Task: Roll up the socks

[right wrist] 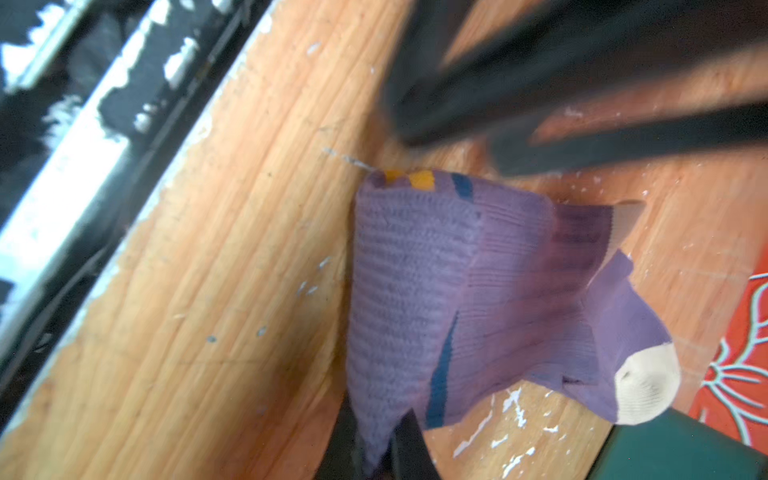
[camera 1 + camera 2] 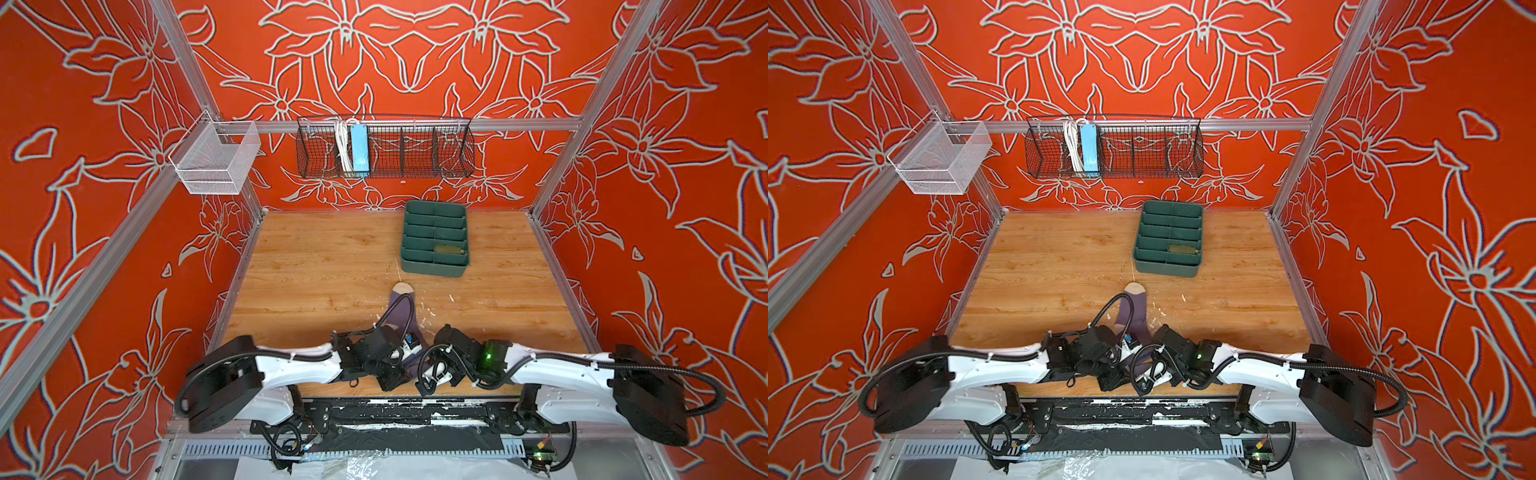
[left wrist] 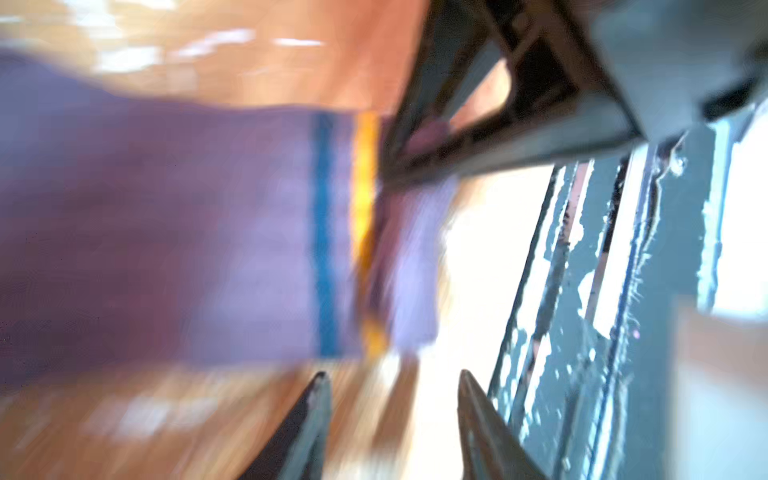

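The purple sock (image 2: 402, 308) (image 2: 1137, 309) lies lengthwise near the table's front centre, beige toe pointing away. In the right wrist view the purple sock (image 1: 436, 291) has its ribbed cuff end, with yellow and blue stripes, lifted and folded. My right gripper (image 1: 380, 419) is shut on a corner of that cuff. My left gripper (image 3: 392, 374) is open with nothing between its tips, just off the striped cuff (image 3: 345, 232); the view is blurred. Both arms' wrists hide the cuff end in both top views. An olive bundle (image 2: 449, 249) lies in a tray compartment.
A green divided tray (image 2: 434, 270) (image 2: 1165, 270) stands just beyond the sock's toe, at the back right of the wooden table. A black wire basket (image 2: 415, 153) and a white mesh basket (image 2: 216, 162) hang on the walls. White scuffs mark the wood (image 1: 515, 407).
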